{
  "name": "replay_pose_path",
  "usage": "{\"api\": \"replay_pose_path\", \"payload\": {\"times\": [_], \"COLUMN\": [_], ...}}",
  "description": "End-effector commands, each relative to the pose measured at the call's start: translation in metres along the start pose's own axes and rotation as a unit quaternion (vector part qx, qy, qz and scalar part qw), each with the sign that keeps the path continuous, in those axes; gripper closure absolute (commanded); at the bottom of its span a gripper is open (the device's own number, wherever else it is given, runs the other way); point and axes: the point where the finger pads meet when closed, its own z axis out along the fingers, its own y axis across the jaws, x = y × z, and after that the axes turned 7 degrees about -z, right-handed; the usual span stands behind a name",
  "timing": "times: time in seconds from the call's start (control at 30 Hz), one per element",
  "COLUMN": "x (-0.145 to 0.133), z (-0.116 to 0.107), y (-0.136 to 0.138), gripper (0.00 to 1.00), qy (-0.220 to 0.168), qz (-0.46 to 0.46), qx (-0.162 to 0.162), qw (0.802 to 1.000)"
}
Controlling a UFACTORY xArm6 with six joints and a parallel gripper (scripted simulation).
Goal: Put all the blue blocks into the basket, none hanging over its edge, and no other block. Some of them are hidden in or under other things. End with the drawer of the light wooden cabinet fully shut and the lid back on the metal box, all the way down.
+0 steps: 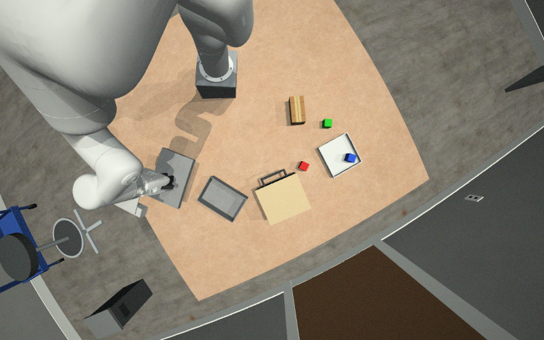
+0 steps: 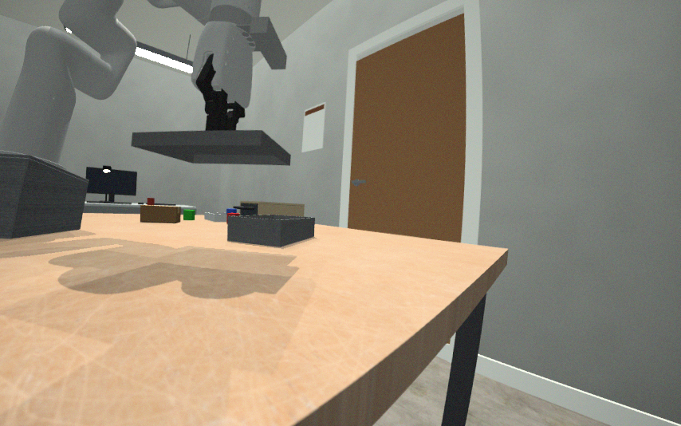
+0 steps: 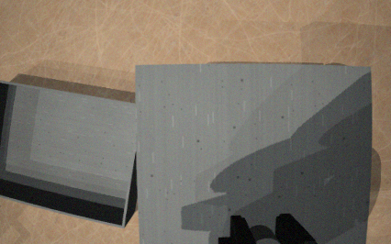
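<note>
My gripper [image 1: 172, 181] [image 2: 222, 124] [image 3: 265, 234] is shut on the handle of the grey metal lid [image 1: 181, 162] [image 2: 210, 145] [image 3: 208, 138] and holds it level, high above the table. The open metal box [image 1: 222, 198] [image 2: 270, 230] [image 3: 57, 147] stands just right of the lid, and its inside looks empty. A blue block [image 1: 350, 157] [image 2: 231, 211] lies in the white basket [image 1: 334, 159]. The light wooden cabinet [image 1: 285, 200] [image 2: 274, 208] stands beside the box, with its drawer handle [image 1: 271, 177] sticking out at the back.
A red block [image 1: 304, 165] lies between the cabinet and the basket. A green block [image 1: 327, 123] [image 2: 189, 214] lies behind the basket, next to a small brown box [image 1: 297, 109] [image 2: 159, 213]. The arm's base [image 1: 216, 82] stands at the back of the table.
</note>
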Motion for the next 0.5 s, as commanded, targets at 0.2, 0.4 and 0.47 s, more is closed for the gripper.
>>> {"api": "replay_pose_path", "payload": {"times": [0.2,0.4,0.47], "x": [0.011,0.041,0.045], "z": [-0.003,-0.004,-0.004], "y": [-0.018,-0.090,-0.111], "gripper": [1.00,1.00,1.00], "qy": [0.002,0.001,0.001], "qz": [-0.080,-0.238,-0.284], "qx": [-0.001,-0.004,-0.005], "qw": [0.997,0.971,0.959]}}
